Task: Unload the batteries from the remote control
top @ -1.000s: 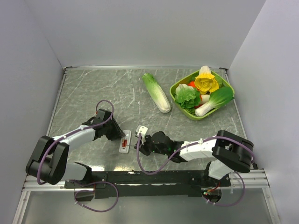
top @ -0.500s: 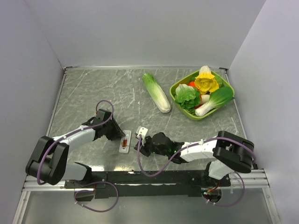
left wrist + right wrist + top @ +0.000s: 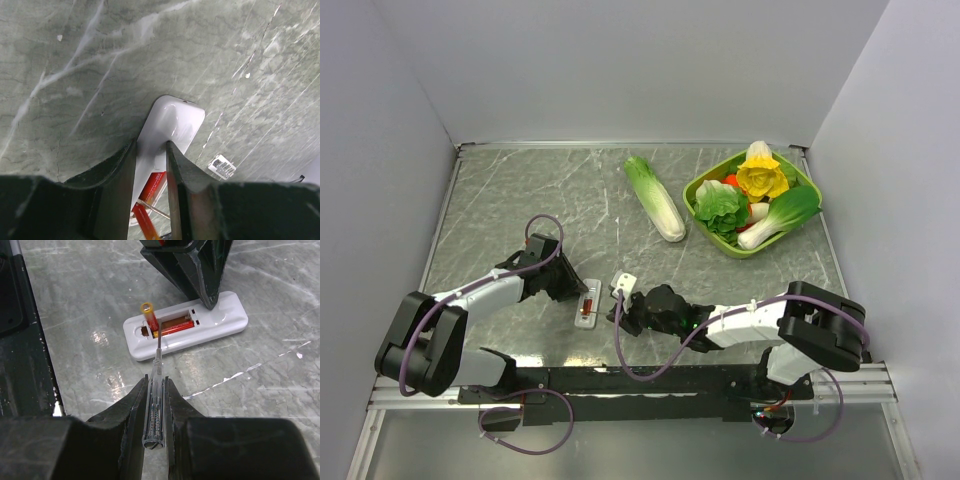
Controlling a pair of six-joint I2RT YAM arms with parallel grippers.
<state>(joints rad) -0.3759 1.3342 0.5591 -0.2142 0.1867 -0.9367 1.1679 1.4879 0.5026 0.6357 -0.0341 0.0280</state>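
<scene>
The white remote control [image 3: 215, 320] lies on the table with its battery recess uncovered. One reddish battery [image 3: 148, 316] stands tilted up out of the recess, and another [image 3: 176, 328] lies flat inside. My left gripper [image 3: 151, 145] presses on the remote's top face and one edge, holding one end of the remote [image 3: 172, 120]. My right gripper [image 3: 154, 382] is shut on a clear-handled screwdriver [image 3: 153, 412] whose thin tip reaches the raised battery's base. In the top view the remote [image 3: 587, 302] sits between the left gripper [image 3: 570, 290] and the right gripper [image 3: 625, 315].
A small whitish cover piece [image 3: 623, 281] lies just right of the remote, also in the left wrist view [image 3: 221, 166]. A long pale-green cabbage [image 3: 654, 197] lies further back. A green bowl [image 3: 705, 222] of toy vegetables stands at the back right.
The right arm has hardly moved. Both grips and the remote stay as they were.
</scene>
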